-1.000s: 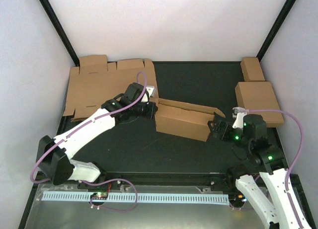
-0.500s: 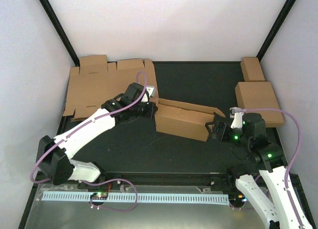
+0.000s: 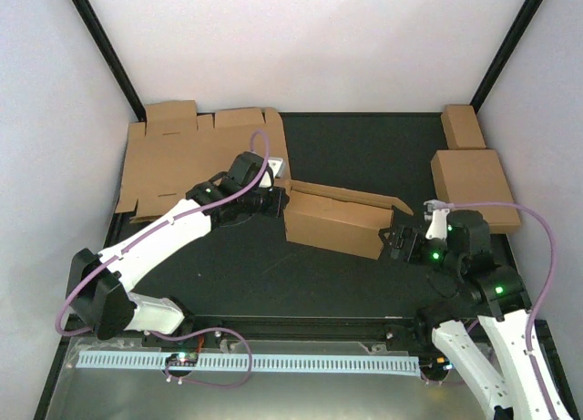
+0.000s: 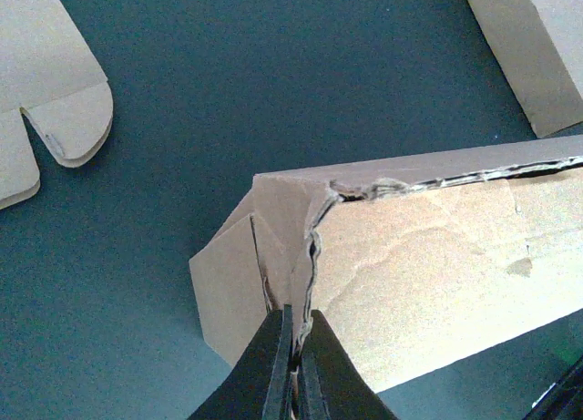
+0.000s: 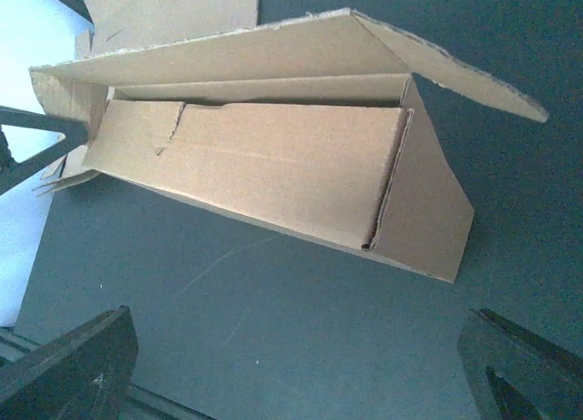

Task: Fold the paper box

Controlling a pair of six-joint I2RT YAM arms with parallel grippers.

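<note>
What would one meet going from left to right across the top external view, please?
Flat cardboard sheets → left gripper → partly folded paper box → open right gripper → folded box at the far right.

This is a robot test cell in a lab: plain white walls [image 3: 319, 46] and black posts [image 3: 105, 51] close in a black table [image 3: 364, 151], and a left arm [image 3: 159, 236] and right arm [image 3: 510, 347] stand bolted at 6 o'clock, trailing purple cables [image 3: 483, 202]. Flat cardboard sheets [image 3: 173, 160] lie at 10 o'clock, folded boxes [image 3: 474, 179] at 2 o'clock, a half-folded paper box [image 3: 332, 224] at the centre.
</note>
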